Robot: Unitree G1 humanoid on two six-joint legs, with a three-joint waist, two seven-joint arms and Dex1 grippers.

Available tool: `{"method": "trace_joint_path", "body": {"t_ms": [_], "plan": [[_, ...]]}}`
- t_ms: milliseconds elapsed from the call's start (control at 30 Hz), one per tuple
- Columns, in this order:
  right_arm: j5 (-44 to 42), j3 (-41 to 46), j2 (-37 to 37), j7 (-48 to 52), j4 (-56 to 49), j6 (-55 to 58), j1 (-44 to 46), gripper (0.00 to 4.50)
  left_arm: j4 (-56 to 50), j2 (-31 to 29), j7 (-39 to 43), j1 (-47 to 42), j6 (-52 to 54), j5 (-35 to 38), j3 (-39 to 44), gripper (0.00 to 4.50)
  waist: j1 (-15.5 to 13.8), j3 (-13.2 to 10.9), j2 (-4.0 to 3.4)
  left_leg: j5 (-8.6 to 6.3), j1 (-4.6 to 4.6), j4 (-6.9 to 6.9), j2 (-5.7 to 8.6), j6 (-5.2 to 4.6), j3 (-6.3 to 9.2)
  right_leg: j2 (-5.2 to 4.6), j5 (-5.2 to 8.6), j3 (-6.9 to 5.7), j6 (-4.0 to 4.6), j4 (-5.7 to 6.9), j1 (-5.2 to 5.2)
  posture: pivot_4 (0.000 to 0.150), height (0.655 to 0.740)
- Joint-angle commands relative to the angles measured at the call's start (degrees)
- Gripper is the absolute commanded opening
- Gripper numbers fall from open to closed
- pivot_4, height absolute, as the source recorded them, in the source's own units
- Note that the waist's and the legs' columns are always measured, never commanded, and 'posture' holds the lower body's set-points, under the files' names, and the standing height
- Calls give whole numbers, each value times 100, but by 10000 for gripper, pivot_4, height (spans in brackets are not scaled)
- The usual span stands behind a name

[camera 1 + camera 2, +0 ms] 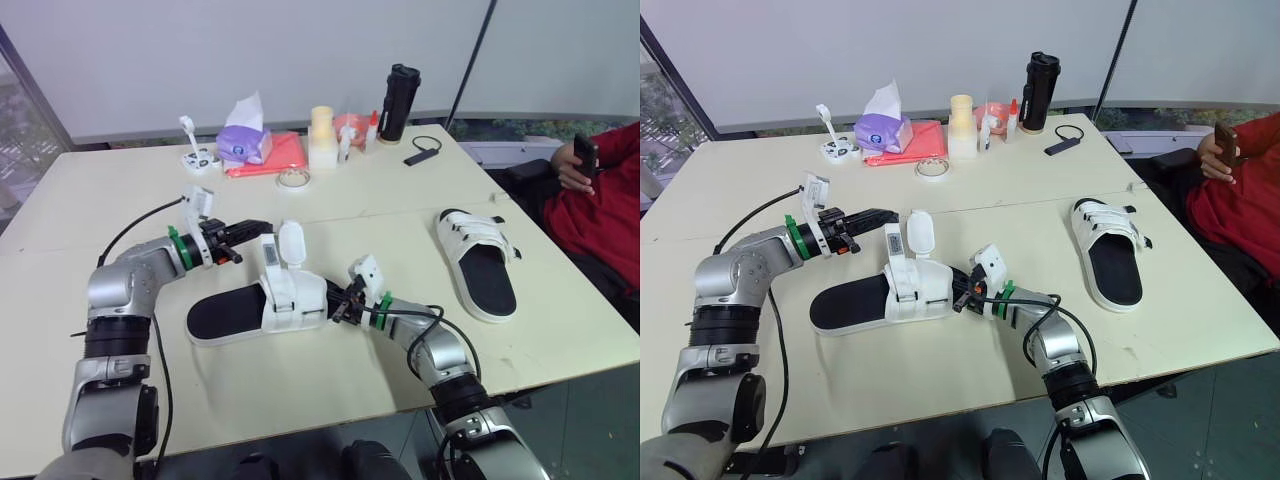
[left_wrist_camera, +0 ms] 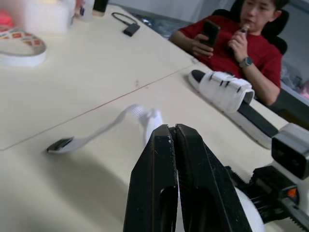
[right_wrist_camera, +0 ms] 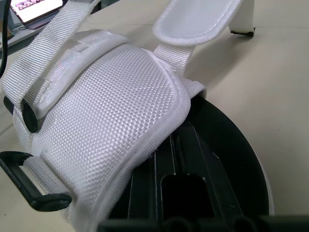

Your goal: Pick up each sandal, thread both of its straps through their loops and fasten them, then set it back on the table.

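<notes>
A white sandal with a black footbed (image 1: 225, 315) lies in front of me, toe to my right, with both straps undone. My left gripper (image 1: 258, 228) is shut and empty beside the labelled strap (image 1: 268, 255), which stands up from the sandal. The rounded second strap (image 1: 291, 243) stands up beside it. My right gripper (image 1: 338, 303) is at the toe end, its shut fingers (image 3: 145, 183) tucked under the white upper (image 3: 111, 106) on the footbed. A black loop (image 3: 29, 193) shows at the upper's side. A second sandal (image 1: 480, 255), straps fastened, lies at the right.
A person in red (image 1: 605, 190) sits past the table's right edge holding a phone. Along the far side stand a tissue box (image 1: 243, 140), a red cloth (image 1: 280, 155), a tape roll (image 1: 293, 178), a cream container (image 1: 322, 135), a black bottle (image 1: 399, 100) and a small black device (image 1: 421, 155).
</notes>
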State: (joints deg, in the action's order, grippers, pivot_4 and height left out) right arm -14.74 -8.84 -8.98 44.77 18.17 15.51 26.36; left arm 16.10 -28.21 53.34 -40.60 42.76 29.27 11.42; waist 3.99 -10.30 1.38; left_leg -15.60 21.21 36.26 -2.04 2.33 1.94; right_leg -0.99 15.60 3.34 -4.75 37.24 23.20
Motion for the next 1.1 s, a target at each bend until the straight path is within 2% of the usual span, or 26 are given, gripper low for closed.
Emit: {"method": "trace_joint_path", "body": {"t_ms": [33,200,333,567,600,700,867,1033,1100], "plan": [[281,-216,-34,-110,446,257,-257,0,-123,-99,64,22,-147,23,-53,571,0,0,0,0,0,0,0,0,0,0,0,0,0,0,0,1500,7400],[289,-225,-34,-99,470,242,-236,0,152,-73,119,184,-497,-269,-379,571,2,1,0,0,-2,-2,0,0,-1,0,0,0,0,0,0,1500,7400],[293,-229,-43,-102,433,253,-232,0,963,-79,240,369,-978,-607,-579,571,1,4,0,0,-2,-1,0,0,-2,0,0,0,1,0,0,1500,7400],[300,-255,-70,-76,407,277,-262,0,1939,171,331,87,-1823,-981,-825,571,-19,18,15,0,-1,-1,1,0,-1,-1,0,-3,1,0,-1,1500,7400],[301,-251,-70,-79,413,279,-253,0,2067,187,375,28,-1882,-995,-823,6223,-20,22,14,0,-1,0,1,0,-1,-1,0,-3,1,-1,-2,1500,7400],[298,-231,-77,-84,411,295,-234,0,2268,218,481,-107,-1948,-978,-776,17751,-12,22,14,0,0,-1,2,0,-1,-1,0,-3,1,-1,-2,1500,7400],[298,-236,-92,-82,378,299,-292,0,2377,168,448,-262,-2023,-917,-607,44046,-10,22,14,0,0,-2,2,0,0,-1,0,-3,1,-1,-1,1500,7400],[287,-231,-94,-84,350,327,-314,0,2217,-164,510,-653,-1347,-510,-195,44590,-7,21,16,0,8,-1,2,-1,2,0,0,-7,0,-1,5,1500,7400],[296,-240,-66,-80,414,308,-274,0,2094,-263,498,-934,-707,-153,62,44590,-7,21,16,0,8,-2,2,0,3,-1,0,-8,0,-1,5,1500,7400]]}}
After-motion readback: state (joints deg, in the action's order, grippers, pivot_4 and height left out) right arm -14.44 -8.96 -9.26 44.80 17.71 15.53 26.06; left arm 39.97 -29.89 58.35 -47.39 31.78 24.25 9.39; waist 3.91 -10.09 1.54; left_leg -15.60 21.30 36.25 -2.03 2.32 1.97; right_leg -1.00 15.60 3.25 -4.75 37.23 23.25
